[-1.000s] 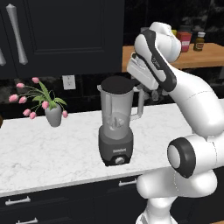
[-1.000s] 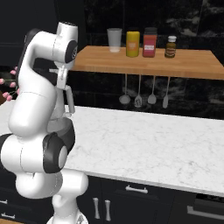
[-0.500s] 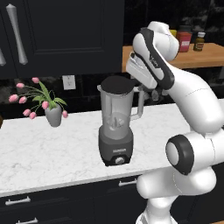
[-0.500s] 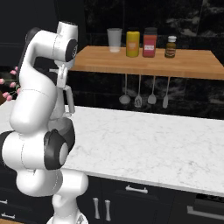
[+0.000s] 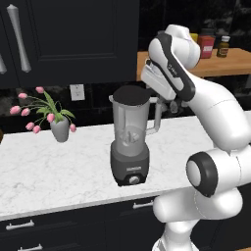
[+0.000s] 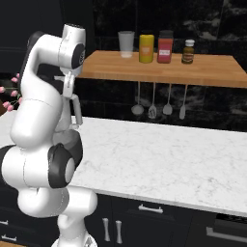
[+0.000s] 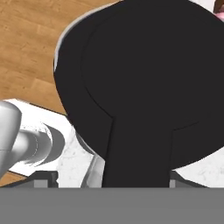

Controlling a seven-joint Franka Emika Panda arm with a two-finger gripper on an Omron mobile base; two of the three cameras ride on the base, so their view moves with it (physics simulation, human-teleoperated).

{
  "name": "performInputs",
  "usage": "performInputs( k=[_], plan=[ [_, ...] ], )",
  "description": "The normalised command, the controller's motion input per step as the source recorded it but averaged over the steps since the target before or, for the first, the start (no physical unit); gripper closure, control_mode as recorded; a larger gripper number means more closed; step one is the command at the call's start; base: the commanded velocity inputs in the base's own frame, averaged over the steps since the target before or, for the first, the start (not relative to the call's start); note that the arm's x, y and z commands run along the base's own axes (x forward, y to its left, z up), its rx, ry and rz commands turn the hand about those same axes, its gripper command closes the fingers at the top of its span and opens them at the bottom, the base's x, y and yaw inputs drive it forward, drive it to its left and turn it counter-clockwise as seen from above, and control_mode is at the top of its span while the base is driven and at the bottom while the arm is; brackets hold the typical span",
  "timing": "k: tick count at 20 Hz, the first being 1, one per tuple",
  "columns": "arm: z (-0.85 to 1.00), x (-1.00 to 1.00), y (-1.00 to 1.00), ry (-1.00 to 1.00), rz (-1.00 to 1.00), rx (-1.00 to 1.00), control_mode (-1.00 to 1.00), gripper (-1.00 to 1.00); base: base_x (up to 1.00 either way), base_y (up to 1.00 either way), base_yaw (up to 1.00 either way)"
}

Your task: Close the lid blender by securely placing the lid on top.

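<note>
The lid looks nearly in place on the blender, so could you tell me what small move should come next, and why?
Probably release and lift the hand straight up. In the left base view the lid lies flat across the blender jar's mouth, and in the hand view its tab runs toward the hand. Whether the fingers grip it is hidden.

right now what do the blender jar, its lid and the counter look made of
Blender jar: translucent grey plastic or glass; the blades show through it. Lid: matte black, likely plastic or rubber, no glare. Counter: white stone with grey veining, like polished marble.
</note>
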Motion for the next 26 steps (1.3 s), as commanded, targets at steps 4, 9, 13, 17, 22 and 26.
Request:
performInputs(
  k=[4, 9, 13, 17, 22, 26],
  plan=[
    [0.0, 0.0, 0.0, -0.01, -0.01, 0.0, -1.0, -1.0, 0.0, 0.0, 0.0],
    [0.0, 0.14, 0.0, 0.0, -0.13, 0.0, -1.0, -1.0, 0.0, 0.0, 0.0],
    [-0.02, 0.55, 0.0, 0.0, -0.27, 0.0, -1.0, -1.0, 0.0, 0.0, 0.0],
    [-0.07, 0.44, 0.0, 0.0, -0.22, 0.0, -1.0, -1.0, 0.0, 0.0, 0.0],
    [-0.01, -0.08, 0.0, -0.11, -0.05, 0.0, -1.0, -1.0, 0.0, 0.0, 0.0],
    [0.06, -0.34, 0.0, -0.21, -0.02, 0.0, -1.0, -1.0, 0.0, 0.0, 0.0]
  ],
)
